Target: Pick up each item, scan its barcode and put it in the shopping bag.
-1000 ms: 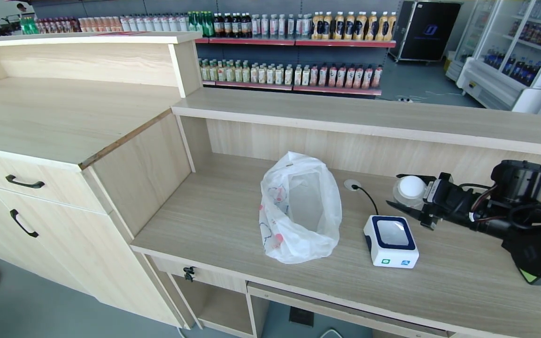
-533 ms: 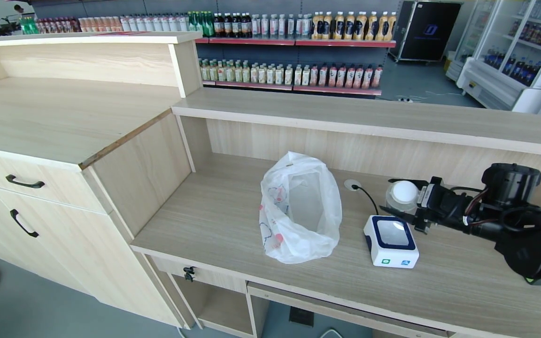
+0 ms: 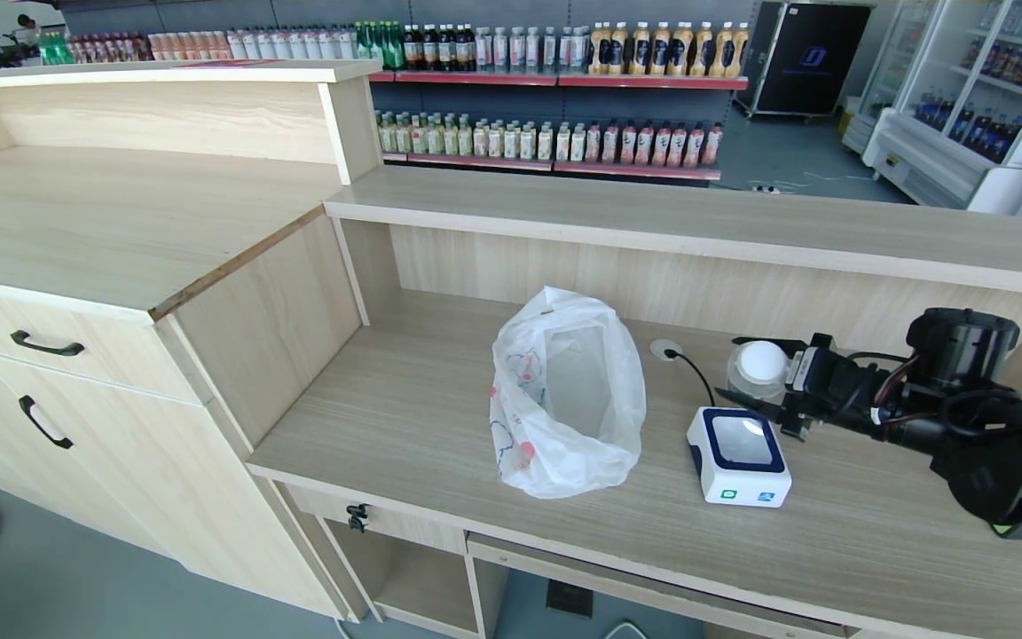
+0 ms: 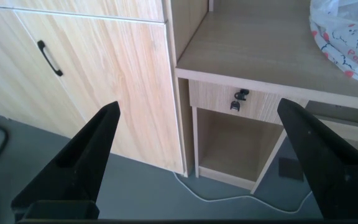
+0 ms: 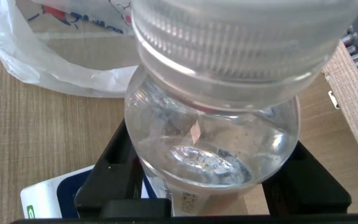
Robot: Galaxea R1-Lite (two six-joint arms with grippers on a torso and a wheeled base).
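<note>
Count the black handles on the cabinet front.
2. The upper handle is on the drawer front under the cabinet top; the lower handle sits tilted on the panel just below it. More may be hidden past the picture's edge.

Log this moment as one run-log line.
right end effector: shut on bottle, just behind scanner | left end effector: open, low beside counter | shopping bag: open, left of scanner | stage: scan
</note>
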